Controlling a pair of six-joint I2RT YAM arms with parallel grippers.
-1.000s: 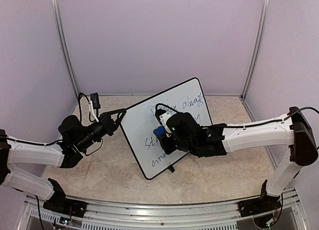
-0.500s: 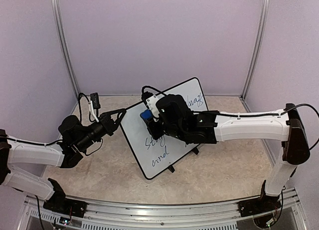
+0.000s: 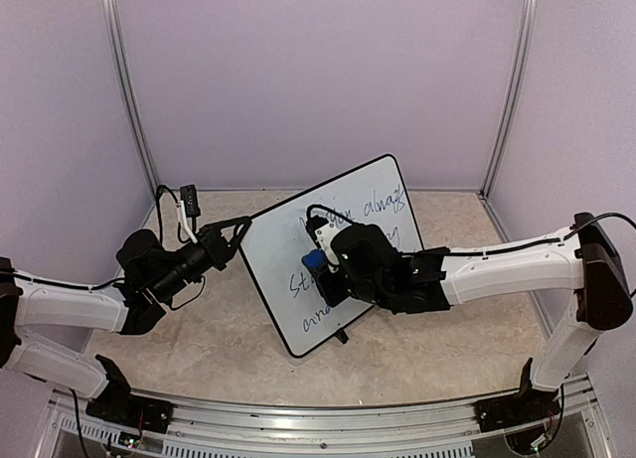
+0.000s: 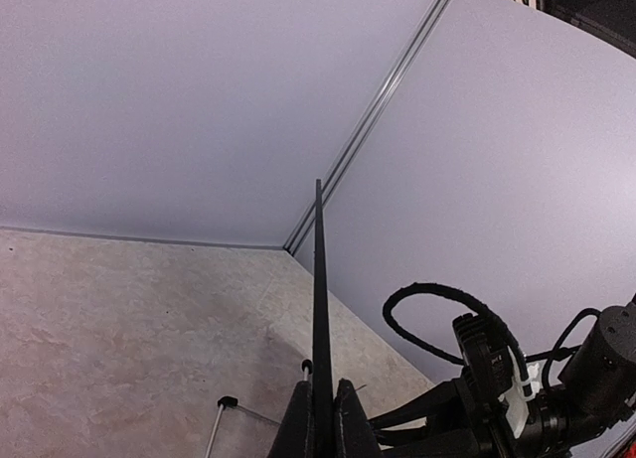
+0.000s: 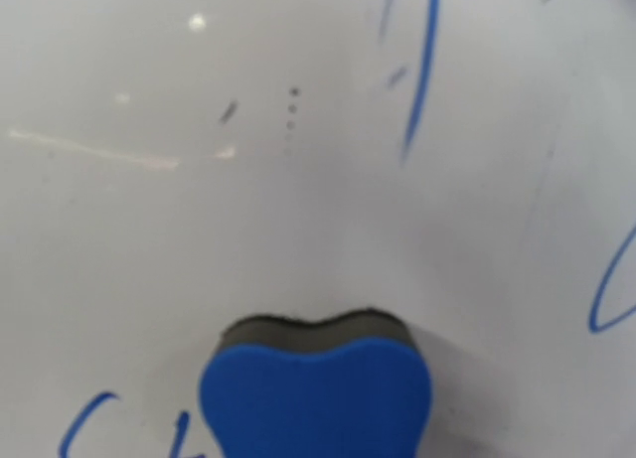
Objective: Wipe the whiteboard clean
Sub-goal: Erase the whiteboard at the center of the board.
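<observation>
Quick count: one whiteboard (image 3: 268, 249), one eraser (image 3: 316, 260), two arms. The board stands tilted around the middle of the table (image 3: 219, 349), with handwriting on most of its face. The left gripper (image 3: 241, 228) is pinching the board's far-left edge, and its wrist cam shows the board edge-on (image 4: 319, 309) with a finger on each side. The right gripper (image 3: 322, 267) is clamped on the blue eraser (image 5: 316, 398), which sits flat against the board (image 5: 199, 229), left of center, with blue strokes around it.
</observation>
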